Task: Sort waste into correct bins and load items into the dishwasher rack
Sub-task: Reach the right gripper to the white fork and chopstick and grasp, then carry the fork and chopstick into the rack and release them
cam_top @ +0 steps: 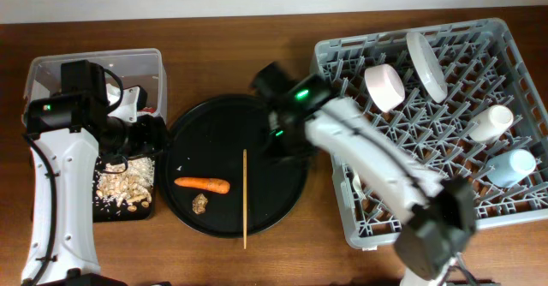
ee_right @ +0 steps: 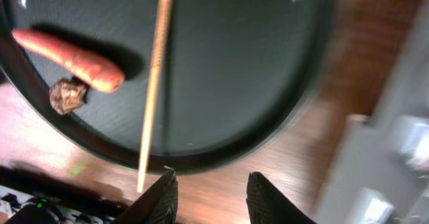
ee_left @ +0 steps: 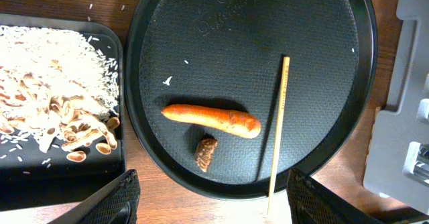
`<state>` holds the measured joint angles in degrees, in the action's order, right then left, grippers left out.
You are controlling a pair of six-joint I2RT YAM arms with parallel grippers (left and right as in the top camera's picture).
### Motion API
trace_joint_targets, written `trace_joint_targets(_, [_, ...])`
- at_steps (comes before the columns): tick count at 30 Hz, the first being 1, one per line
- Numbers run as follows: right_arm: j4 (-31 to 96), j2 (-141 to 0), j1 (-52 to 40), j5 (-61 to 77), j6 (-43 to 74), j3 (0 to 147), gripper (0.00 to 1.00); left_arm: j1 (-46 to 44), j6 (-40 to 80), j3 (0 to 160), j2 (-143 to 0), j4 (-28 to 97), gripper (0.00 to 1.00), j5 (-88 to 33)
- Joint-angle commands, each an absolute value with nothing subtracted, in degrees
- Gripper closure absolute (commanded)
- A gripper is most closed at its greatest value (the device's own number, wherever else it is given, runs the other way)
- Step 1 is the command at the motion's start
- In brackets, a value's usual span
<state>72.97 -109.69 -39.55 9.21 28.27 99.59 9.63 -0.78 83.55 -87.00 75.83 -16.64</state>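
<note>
Locate the thin wooden chopstick (cam_top: 245, 199) lying flat on the round black tray (cam_top: 205, 140), with one end jutting past the rim over the worktop (cam_top: 282, 260) and the carrot (cam_top: 203, 183) and brown lump (cam_top: 200, 204) near but apart. Treat as light, stiff, and likely to roll or skid; pinch across the shaft near mid-length, or at the overhanging end for probable clearance underneath. Note the right gripper (ee_right: 211, 184) above it, narrowly parted and holding nothing, and the left gripper (ee_left: 211, 184) spread wide, also empty.
</note>
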Motion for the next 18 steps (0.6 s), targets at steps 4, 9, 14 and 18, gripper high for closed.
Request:
trace_joint_targets(4, [66.72, -120.46, -49.60, 10.09, 37.26, 98.28, 0.63, 9.91, -0.84, 83.29, -86.65, 75.72, 0.30, -16.69])
trace_joint_targets(9, [62.94, -126.85, -52.84, 9.87, 39.64, 98.28, 0.63, 9.91, -0.84, 83.29, -86.65, 75.70, 0.30, -16.69])
trace_joint_targets(14, [63.22, -130.91, -53.17, 6.13, 41.01, 98.24, 0.64, 9.91, -0.84, 83.29, -86.65, 75.72, 0.30, -16.69])
trace_joint_targets(18, [63.46, -131.28, -53.12, 5.34, 41.01, 98.15, 0.88, 9.91, -0.86, 83.29, -86.65, 75.72, 0.30, -16.69])
